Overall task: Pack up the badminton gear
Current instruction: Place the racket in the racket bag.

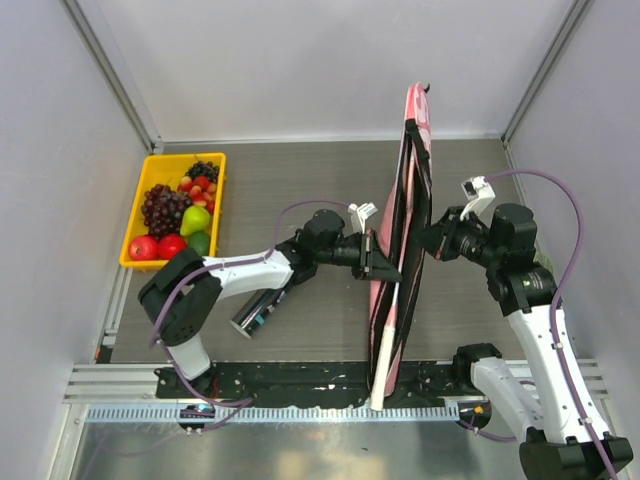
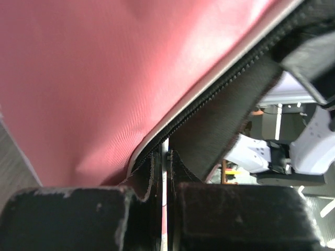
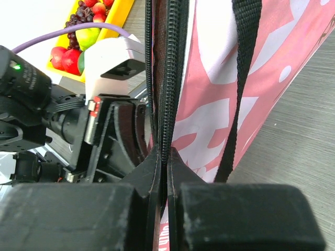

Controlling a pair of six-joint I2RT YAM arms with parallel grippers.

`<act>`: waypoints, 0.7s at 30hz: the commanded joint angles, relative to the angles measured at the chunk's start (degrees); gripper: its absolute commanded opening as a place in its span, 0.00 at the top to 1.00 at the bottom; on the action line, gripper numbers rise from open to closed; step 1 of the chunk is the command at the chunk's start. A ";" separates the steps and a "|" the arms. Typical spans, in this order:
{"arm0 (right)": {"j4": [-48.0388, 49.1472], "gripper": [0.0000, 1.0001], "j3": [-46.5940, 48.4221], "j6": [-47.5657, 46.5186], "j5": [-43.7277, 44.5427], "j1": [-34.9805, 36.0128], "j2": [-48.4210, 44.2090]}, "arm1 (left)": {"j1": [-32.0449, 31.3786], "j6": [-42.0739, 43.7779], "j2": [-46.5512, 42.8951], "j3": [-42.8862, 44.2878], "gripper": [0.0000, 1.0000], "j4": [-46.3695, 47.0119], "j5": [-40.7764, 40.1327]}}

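Pink bag (image 1: 418, 130) stands on edge; left gripper (image 1: 384, 262) at nine o'clock, right gripper (image 1: 420, 240) at three, the right clamped on its zipper edge, the left on the racket's thin white shaft. White lettering (image 3: 207, 125) cut off, unreadable.

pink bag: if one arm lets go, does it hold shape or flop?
Probably flops at the edges: the pink bag is thin fabric and its black strap hangs loose. A white handle pokes out the bottom, so a racket inside may stiffen the middle. Held on edge, pinched at the zipper by right gripper, it likely tips over.
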 commanded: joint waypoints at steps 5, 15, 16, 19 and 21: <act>9.55 0.95 -2.31 3.36 -5.33 -0.02 -0.70 | 0.75 18.07 -0.91 11.27 0.94 -20.23 -15.08; 11.65 0.94 -0.73 5.29 -1.28 -0.02 0.70 | 0.40 23.96 -9.26 9.17 0.31 -23.75 -15.80; 12.18 0.94 -0.65 5.55 -1.28 0.07 1.22 | 0.31 25.63 -10.31 9.17 0.30 -26.83 -16.06; 14.03 0.95 -0.29 6.35 -1.36 -0.02 2.02 | 0.22 29.15 -14.79 8.21 0.28 -32.12 -16.15; 14.73 0.95 -0.12 6.35 -1.45 0.07 2.63 | -0.13 32.13 -17.87 8.47 0.28 -38.08 -17.90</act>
